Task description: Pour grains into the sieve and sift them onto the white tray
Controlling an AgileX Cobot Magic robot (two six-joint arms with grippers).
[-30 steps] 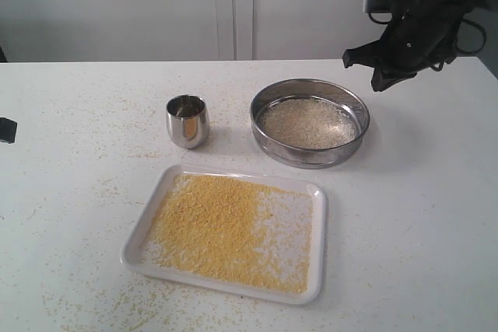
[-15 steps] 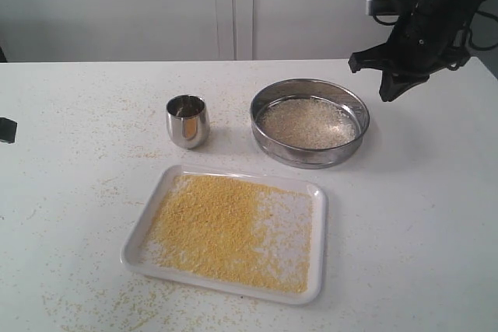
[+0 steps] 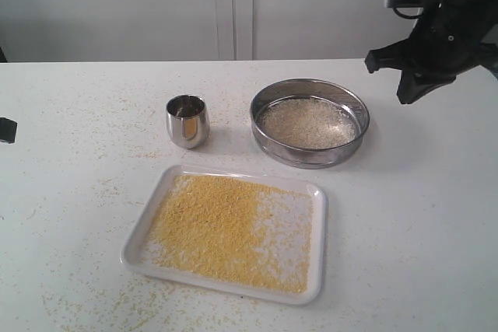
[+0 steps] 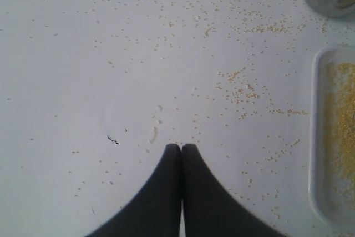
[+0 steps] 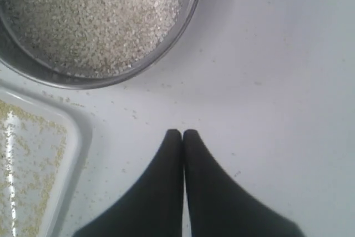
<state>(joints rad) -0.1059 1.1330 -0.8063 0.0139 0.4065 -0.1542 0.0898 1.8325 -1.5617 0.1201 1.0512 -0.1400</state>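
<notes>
Beside the sieve [image 3: 310, 122], not touching: right fingers [image 5: 166, 192] pressed together, empty | left fingers [image 4: 161, 192] pressed together, empty

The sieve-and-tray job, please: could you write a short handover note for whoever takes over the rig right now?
Left gripper: shut, empty, over the white table.
Right gripper: shut, empty, raised beside the wide round steel sieve.
Sieve: on the table behind the flat white rectangular tray, holding pale coarse grains.
Tray: spread with fine yellow grains; strays litter the table.
Small shiny steel cup: upright beside the sieve.
Done: pouring and sifting, it seems. Left: probably nothing.
</notes>
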